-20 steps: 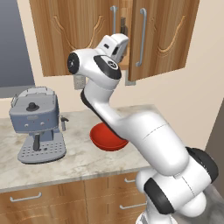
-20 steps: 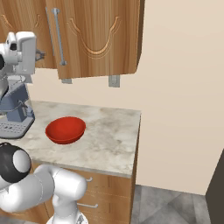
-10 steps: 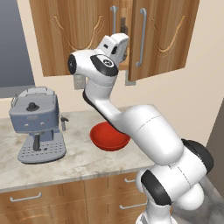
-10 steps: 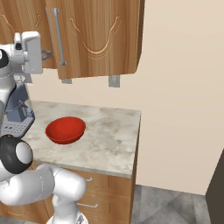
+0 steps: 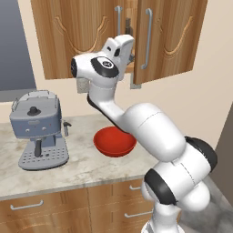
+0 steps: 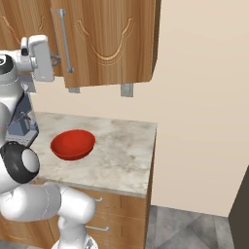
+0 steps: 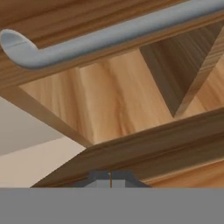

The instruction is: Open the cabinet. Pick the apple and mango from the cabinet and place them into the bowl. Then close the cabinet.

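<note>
The wooden wall cabinet [image 5: 173, 36] hangs above the counter, and its right door [image 6: 112, 39] stands slightly ajar. My gripper [image 5: 132, 51] is shut, up at the gap between the two doors beside the right door's silver handle [image 5: 146, 38]. In the hand view the closed fingertips [image 7: 110, 177] hold nothing, the handle bar [image 7: 109, 33] runs across above them, and bare wood shows through the gap. From the right, the gripper [image 6: 56, 60] sits just left of the handle [image 6: 65, 44]. The red bowl [image 5: 114, 141] [image 6: 73, 144] rests empty on the counter. Apple and mango are hidden.
A grey coffee machine [image 5: 38, 129] stands on the marble counter [image 6: 126, 151] left of the bowl. Low wooden drawers [image 5: 45, 205] run under the counter. The counter ends at its right edge [image 6: 151, 146], with a bare wall beyond.
The hand has shifted a little to the right toward the right door's handle, and the elbow has swung. The door stays slightly ajar and the bowl has not moved.
</note>
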You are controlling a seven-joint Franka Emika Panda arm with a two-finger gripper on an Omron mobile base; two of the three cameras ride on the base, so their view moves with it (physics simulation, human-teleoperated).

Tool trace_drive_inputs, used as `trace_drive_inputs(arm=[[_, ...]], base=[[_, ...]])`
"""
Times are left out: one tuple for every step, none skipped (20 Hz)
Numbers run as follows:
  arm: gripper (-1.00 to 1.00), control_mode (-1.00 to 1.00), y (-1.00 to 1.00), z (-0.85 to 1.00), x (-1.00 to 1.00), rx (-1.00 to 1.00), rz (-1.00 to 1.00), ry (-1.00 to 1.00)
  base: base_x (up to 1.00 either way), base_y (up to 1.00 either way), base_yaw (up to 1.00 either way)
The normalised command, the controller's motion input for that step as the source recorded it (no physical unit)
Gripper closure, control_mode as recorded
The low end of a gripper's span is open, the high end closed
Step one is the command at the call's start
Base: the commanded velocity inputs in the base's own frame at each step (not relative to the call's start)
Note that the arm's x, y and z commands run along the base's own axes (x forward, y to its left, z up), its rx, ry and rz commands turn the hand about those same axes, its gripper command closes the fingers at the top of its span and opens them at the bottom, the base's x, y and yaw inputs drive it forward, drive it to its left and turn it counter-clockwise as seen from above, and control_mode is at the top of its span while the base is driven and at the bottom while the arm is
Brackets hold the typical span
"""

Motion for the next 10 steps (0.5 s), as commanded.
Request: trace_drive_inputs(arm=[[1.00,-1.00,-0.17,0.00,0.08,-0.05,-0.11,0.00],[1.00,-1.00,-0.19,0.00,0.09,-0.05,-0.11,0.00],[1.00,-1.00,-0.19,0.00,0.06,-0.06,-0.11,0.00],[1.00,-1.00,-0.20,0.00,0.09,-0.05,-0.11,0.00],[1.00,-1.00,-0.19,0.00,0.11,-0.06,-0.11,0.00],[1.00,-1.00,-0.21,0.00,0.09,-0.06,-0.11,0.00],[1.00,-1.00,-0.25,0.00,0.02,-0.05,-0.12,0.00],[1.00,-1.00,-0.31,0.00,0.00,-0.06,-0.14,0.00],[1.00,-1.00,-0.35,0.00,0.00,-0.07,-0.14,-0.01],[1.00,-1.00,-0.39,0.00,0.00,-0.07,-0.14,-0.02]], base=[[0.00,0.00,0.00],[0.00,0.00,0.00],[0.00,0.00,0.00],[0.00,0.00,0.00],[0.00,0.00,0.00],[0.00,0.00,0.00],[0.00,0.00,0.00],[0.00,0.00,0.00],[0.00,0.00,0.00],[0.00,0.00,0.00]])
